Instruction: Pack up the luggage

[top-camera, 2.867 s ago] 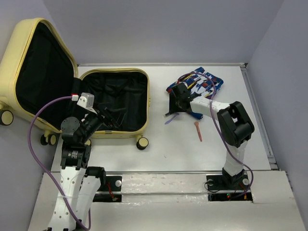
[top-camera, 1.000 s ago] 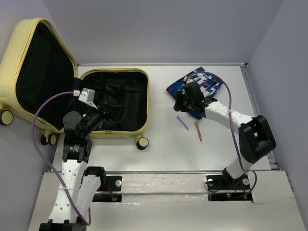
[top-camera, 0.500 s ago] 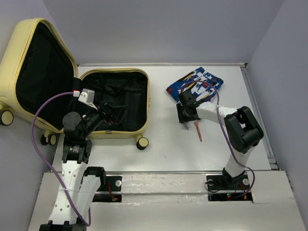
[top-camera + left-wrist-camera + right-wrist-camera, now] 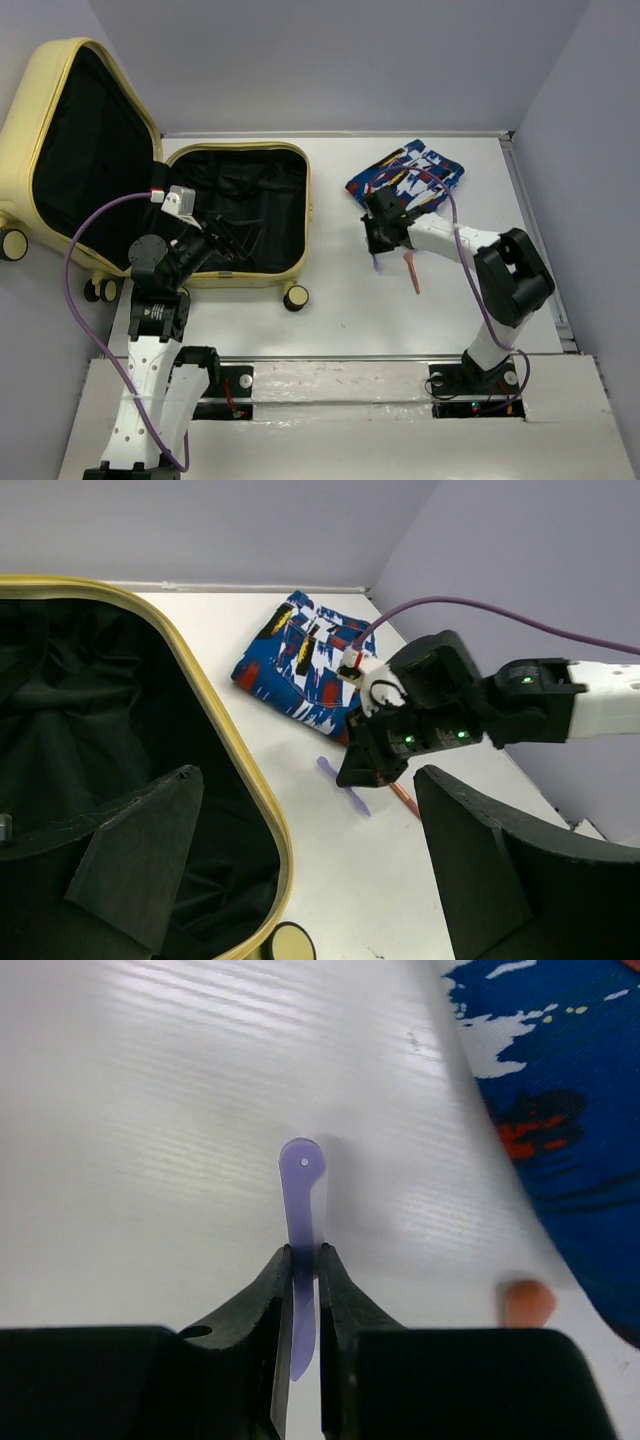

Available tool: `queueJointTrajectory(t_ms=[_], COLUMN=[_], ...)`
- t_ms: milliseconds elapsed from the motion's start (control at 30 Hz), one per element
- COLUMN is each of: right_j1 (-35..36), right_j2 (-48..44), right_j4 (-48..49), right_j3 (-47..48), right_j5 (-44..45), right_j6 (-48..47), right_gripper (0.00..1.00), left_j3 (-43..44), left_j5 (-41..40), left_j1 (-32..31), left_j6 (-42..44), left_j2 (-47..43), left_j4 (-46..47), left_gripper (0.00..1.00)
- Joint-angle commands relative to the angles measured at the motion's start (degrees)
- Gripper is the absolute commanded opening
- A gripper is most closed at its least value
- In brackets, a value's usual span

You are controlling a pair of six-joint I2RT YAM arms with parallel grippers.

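The luggage (image 4: 308, 215) lies open at the left, pale yellow shell, black lining, lid propped up at the far left. Its rim also shows in the left wrist view (image 4: 235, 780). My left gripper (image 4: 235, 240) hovers open and empty over its near right part (image 4: 310, 780). My right gripper (image 4: 376, 248) is low over the table right of the luggage, shut on a thin purple stick (image 4: 300, 1190). The stick pokes out past the fingertips (image 4: 303, 1255) and lies on or just above the table (image 4: 345, 785).
A blue patterned folded cloth (image 4: 410, 172) lies just behind the right gripper, also in the right wrist view (image 4: 560, 1080). A thin orange stick (image 4: 412, 272) lies right of the purple one (image 4: 527, 1303). A caster wheel (image 4: 296, 297) sits at the luggage's near corner.
My right gripper came off the blue cloth, moved across to the purple stick on the table and shut on it. The left arm has barely moved.
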Motion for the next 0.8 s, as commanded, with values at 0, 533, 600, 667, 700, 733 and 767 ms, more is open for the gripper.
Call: queueJointTrajectory(t_ms=[0,533,600,667,700,733,767], right_j1=[2.95,4.73,-2.73,-8.0,-8.55,-8.56,-9.43], right_j2=[-12.71,-12.61,-18.41,-22.19,-26.3,-28.17,-29.58], right_j4=[2.76,9.71,9.28,8.13,8.04,7.61,6.12], right_j3=[3.33,6.16,-2.59,-13.81,-17.02,-19.48,-22.73], right_j5=[-7.58,-8.91,-8.12,-5.58,-1.74,0.12,2.32], right_j6=[0.78,10.88,12.99,13.7,13.79,14.23,14.32], right_gripper=[0.07,0.83,0.79,0.79,0.78,0.77,0.77], left_j3=[-0.05,0.21,0.39,0.47,0.48,0.48,0.56], left_j5=[1.83,1.39,1.74,2.35,2.44,2.44,2.44], left_j1=[0.39,0.75,-0.3,-1.36,-1.89,-2.33,-3.2], left_j6=[0.56,0.83,0.74,0.74,0.83,0.83,1.0], left_j2=[-0.71,-1.33,-1.5,-1.59,-1.77,-1.85,-2.03], left_j4=[1.7,0.99,0.99,0.99,0.99,0.99,0.99], left_gripper=[0.99,0.99,0.99,0.99,0.99,0.99,0.99])
